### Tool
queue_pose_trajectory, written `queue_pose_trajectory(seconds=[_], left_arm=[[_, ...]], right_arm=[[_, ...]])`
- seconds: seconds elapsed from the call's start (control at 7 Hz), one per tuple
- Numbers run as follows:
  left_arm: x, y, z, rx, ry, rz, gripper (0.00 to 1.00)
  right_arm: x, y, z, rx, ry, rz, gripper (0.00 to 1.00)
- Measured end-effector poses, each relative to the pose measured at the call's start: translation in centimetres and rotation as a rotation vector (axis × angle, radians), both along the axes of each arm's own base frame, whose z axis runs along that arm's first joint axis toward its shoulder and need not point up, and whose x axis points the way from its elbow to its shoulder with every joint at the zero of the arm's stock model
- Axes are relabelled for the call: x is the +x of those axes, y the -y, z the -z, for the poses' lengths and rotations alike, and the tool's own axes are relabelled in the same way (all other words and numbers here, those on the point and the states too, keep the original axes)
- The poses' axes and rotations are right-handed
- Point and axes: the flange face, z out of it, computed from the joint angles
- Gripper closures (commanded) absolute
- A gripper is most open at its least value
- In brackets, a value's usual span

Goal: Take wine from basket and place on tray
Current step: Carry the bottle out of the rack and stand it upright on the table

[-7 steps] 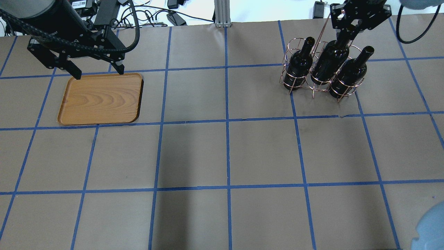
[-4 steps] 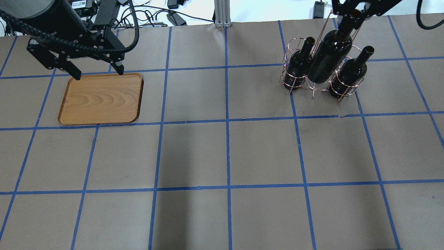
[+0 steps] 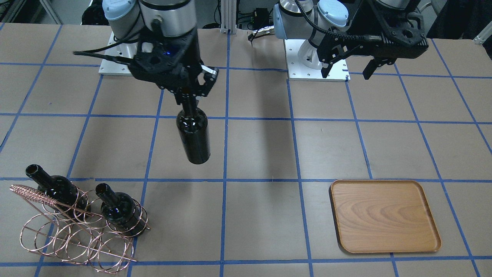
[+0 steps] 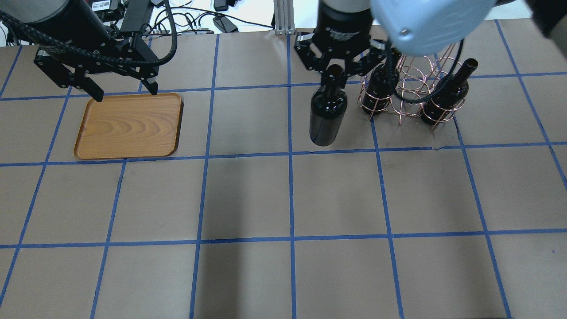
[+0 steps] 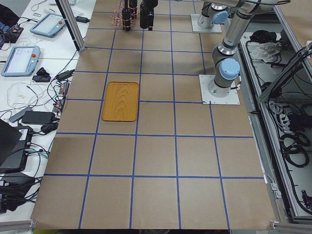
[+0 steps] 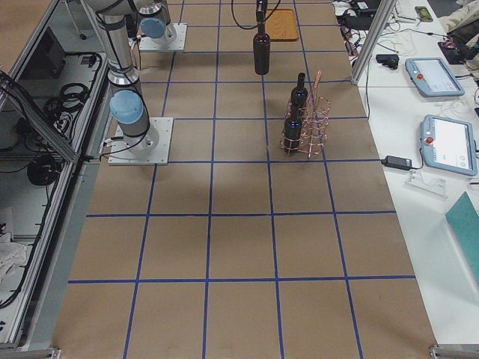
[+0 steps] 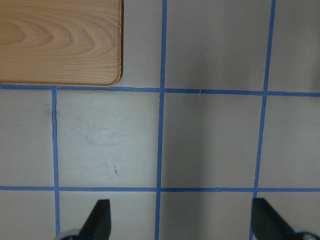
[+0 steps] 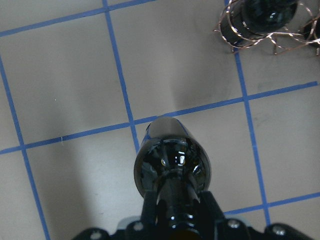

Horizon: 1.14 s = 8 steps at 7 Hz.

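My right gripper (image 4: 334, 73) is shut on the neck of a dark wine bottle (image 4: 328, 117) and holds it upright in the air, just left of the copper wire basket (image 4: 412, 71). The bottle also shows in the front view (image 3: 193, 134) and the right wrist view (image 8: 172, 170). Two more bottles (image 4: 383, 84) (image 4: 445, 99) stand in the basket's outer rings, and its middle ring is empty. The wooden tray (image 4: 128, 126) lies empty at the far left. My left gripper (image 4: 122, 91) is open and empty above the tray's far edge.
The table is brown paper with a blue tape grid. The basket's long coiled handle (image 3: 32, 194) sticks up beside the bottles. Cables and an aluminium post (image 4: 283, 17) lie beyond the table's far edge. Bare table lies between the held bottle and the tray.
My right gripper has lifted the middle bottle out of the basket and carried it left, clear of the rings. The left arm has not moved.
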Motion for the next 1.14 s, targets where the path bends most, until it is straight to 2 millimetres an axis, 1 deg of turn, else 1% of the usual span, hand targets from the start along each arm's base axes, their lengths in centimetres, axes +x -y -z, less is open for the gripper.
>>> queue_pose_trajectory(seconds=[0.29, 0.43, 0.57, 0.71, 0.86, 1.0, 1.14], left_arm=[[0.0, 0.0, -0.1, -0.001, 0.001, 0.002, 0.00], [0.0, 0.0, -0.1, -0.002, 0.002, 0.003, 0.00], [0.1, 0.0, -0.1, -0.002, 0.004, 0.004, 0.00], [0.1, 0.0, -0.1, -0.002, 0.005, 0.004, 0.00], [0.1, 0.0, -0.1, -0.002, 0.006, 0.005, 0.00], [0.1, 0.0, -0.1, -0.002, 0.006, 0.005, 0.00], [0.1, -0.1, -0.1, -0.003, 0.006, 0.005, 0.00]], right_arm=[[6.9, 0.0, 6.0, 0.024, -0.005, -0.065, 1.00], [8.9, 0.1, 8.5, 0.036, -0.011, -0.085, 0.98], [9.6, 0.0, 10.4, 0.049, -0.018, -0.093, 0.84], [9.8, -0.2, 11.7, 0.056, -0.021, -0.096, 0.01], [9.9, -0.2, 12.2, 0.049, -0.017, -0.102, 0.00], [9.9, -0.1, 12.3, 0.042, -0.013, -0.113, 0.00], [9.4, 0.2, 11.2, 0.026, -0.005, -0.112, 0.00]])
